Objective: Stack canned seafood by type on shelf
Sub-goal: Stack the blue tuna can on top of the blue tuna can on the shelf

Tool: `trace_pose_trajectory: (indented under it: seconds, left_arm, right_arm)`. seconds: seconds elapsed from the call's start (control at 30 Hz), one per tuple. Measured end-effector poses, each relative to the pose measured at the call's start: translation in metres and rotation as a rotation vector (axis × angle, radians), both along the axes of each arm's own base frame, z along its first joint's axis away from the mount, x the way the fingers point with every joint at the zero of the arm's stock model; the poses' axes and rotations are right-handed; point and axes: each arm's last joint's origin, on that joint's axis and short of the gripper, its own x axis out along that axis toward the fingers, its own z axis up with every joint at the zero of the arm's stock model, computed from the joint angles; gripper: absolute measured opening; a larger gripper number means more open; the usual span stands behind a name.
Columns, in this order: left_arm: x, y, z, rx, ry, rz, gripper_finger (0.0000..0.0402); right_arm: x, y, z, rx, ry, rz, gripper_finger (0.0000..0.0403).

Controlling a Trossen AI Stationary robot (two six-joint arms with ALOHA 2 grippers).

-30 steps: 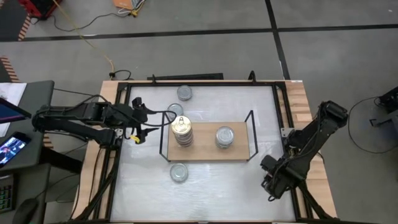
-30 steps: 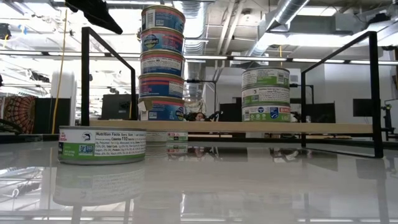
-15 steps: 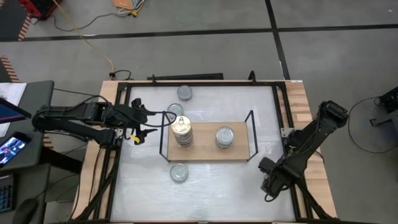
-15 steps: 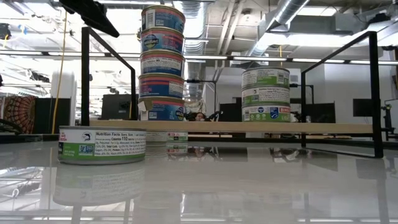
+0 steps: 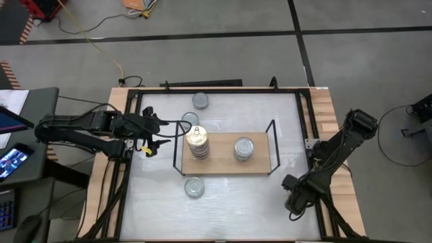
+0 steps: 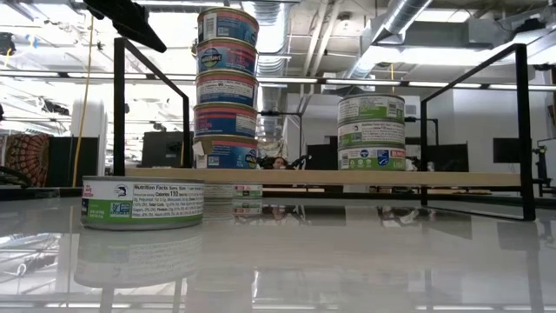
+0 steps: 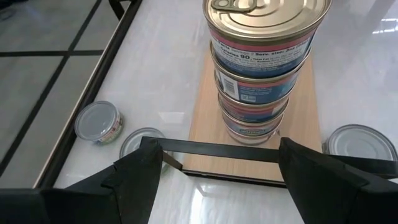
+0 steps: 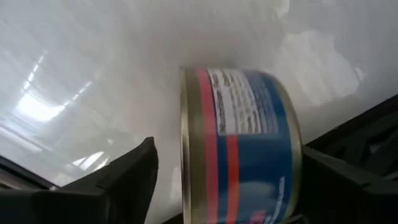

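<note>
The shelf [image 5: 223, 164] is a wooden board with black wire ends in the table's middle. On it stand a tall stack of gold-lidded tins [image 5: 197, 142] [image 7: 267, 62] and a lower stack of silver-lidded tins [image 5: 244, 149] [image 6: 371, 132]. My left gripper [image 5: 155, 132] [image 7: 221, 186] hovers open beyond the shelf's left end, facing the gold stack. My right gripper [image 5: 292, 202] [image 8: 230, 186] points down near the table's right front, open, its fingers on either side of a blue-and-red tin [image 8: 249, 143] seen side-on. My right gripper comes at the blue-and-red tin from above, one finger beside each flat face. A gap shows between one finger [image 8: 127, 177] and the tin's lid rim [image 8: 185, 149]. The other finger [image 8: 348, 180] lies right at the tin's other face; I cannot tell whether it touches.
Two silver-lidded tins [image 5: 200, 101] [image 5: 192, 120] lie on the white tabletop behind the shelf's left end. Another one [image 5: 194, 187] [image 6: 143, 203] lies in front of the shelf. A black frame [image 5: 297, 135] runs round the tabletop.
My right gripper has sunk a little toward the table and tipped more steeply downward. The stacks and the loose tins have not moved.
</note>
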Motion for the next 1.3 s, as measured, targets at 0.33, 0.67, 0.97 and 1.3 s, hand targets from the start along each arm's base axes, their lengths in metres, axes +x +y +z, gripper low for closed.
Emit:
trace_pose_trajectory:
  seconds: [0.33,0.67,0.97,1.3]
  left_arm:
    - [0.000,0.000,0.000,0.006,0.000,0.009,0.0302]
    - [0.002,0.002,0.004,0.089,-0.030,0.043,0.0302]
    - [0.008,0.002,0.015,0.156,-0.133,-0.004,0.0302]
    - [0.009,-0.001,0.015,0.104,-0.145,-0.069,0.0302]
  right_arm:
    - [-0.001,0.000,0.000,0.018,0.021,0.008,0.0208]
    - [-0.008,-0.011,0.038,0.094,-0.058,0.011,0.0209]
    - [-0.003,-0.020,0.098,0.301,-0.575,-0.124,0.0209]
    - [0.027,-0.036,0.119,0.316,-0.910,-0.029,0.0209]
